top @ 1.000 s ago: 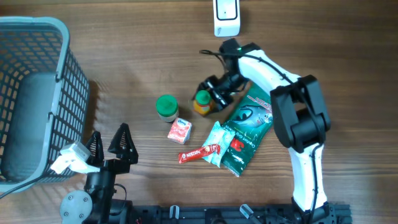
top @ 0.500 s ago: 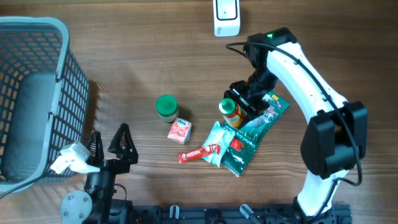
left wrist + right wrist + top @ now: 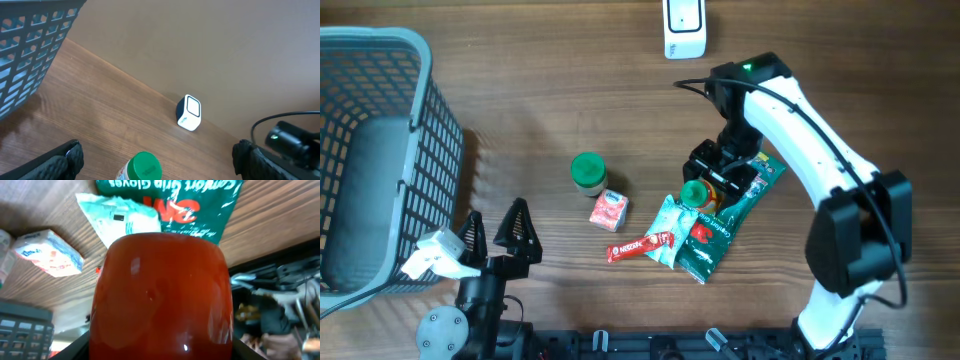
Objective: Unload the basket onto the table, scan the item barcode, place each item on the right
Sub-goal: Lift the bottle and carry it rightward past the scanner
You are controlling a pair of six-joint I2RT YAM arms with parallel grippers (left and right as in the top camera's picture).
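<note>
The item, a red-orange bottle with a green cap, hangs above the table with my right gripper shut on it. In the right wrist view its glossy red body fills the frame between the fingers of the right gripper, and no barcode shows. The white scanner stands at the table's far edge and also appears in the left wrist view as a white scanner. My left gripper rests open at the near left, holding nothing.
A green-lidded jar stands mid-table in front of the left gripper. Below the bottle lie a green gloves pack, a pale green packet, a red stick sachet and a small pink box. A grey basket fills the left side.
The right arm carried the bottle from beside the jar rightward and nearer, over the gloves pack, and turned it. The left arm stayed still.
</note>
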